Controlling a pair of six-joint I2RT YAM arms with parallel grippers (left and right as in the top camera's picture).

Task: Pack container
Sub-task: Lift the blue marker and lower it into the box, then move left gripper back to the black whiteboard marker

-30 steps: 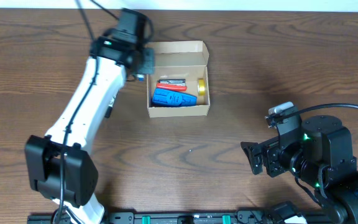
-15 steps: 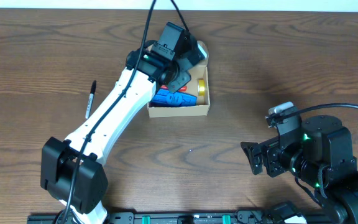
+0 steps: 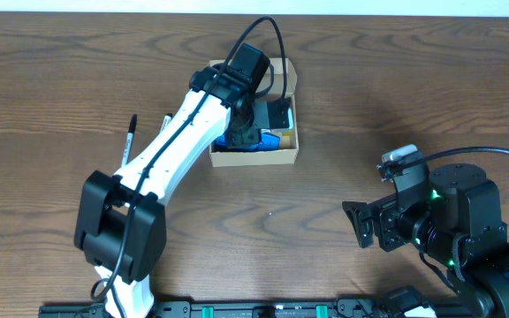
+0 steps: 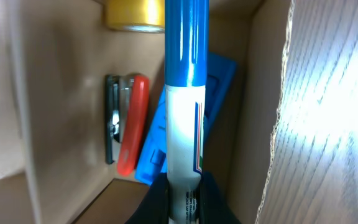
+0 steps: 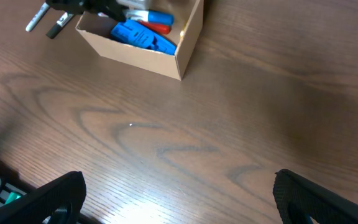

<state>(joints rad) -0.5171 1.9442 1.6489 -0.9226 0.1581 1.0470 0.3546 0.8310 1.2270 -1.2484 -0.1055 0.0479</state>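
Box (image 3: pixel 254 157) sits on the bench (image 3: pixel 414 106) with its top open, and the left hand (image 4: pixel 184 199) hangs right over it, so the box is straight below that hand. The hand is clamped on the white end of a marker (image 4: pixel 185 93), blue cap pointing away from it along the inside of the box.

What worries me: the box is already pretty full. Under the marker there's a blue thing (image 4: pixel 219 81), a red stapler (image 4: pixel 129 124) beside that, and a gold roll (image 4: pixel 134 14) at the end of the box where the cap points. If the marker gets let go from up here, I reckon it lands on the blue thing and rolls, or the cap rides up on the roll or the box wall and pokes above the rim. Then the flap probably won't shut. Going lower has its own risk, since the fingers could snag a cardboard wall and shove the whole box.

Right hand (image 5: pixel 182 199) is well away from the box, fingers spread wide, holding nothing. A black pen (image 3: pixel 129 141) lies on the bench outside the box, on its left side in the overhead view.
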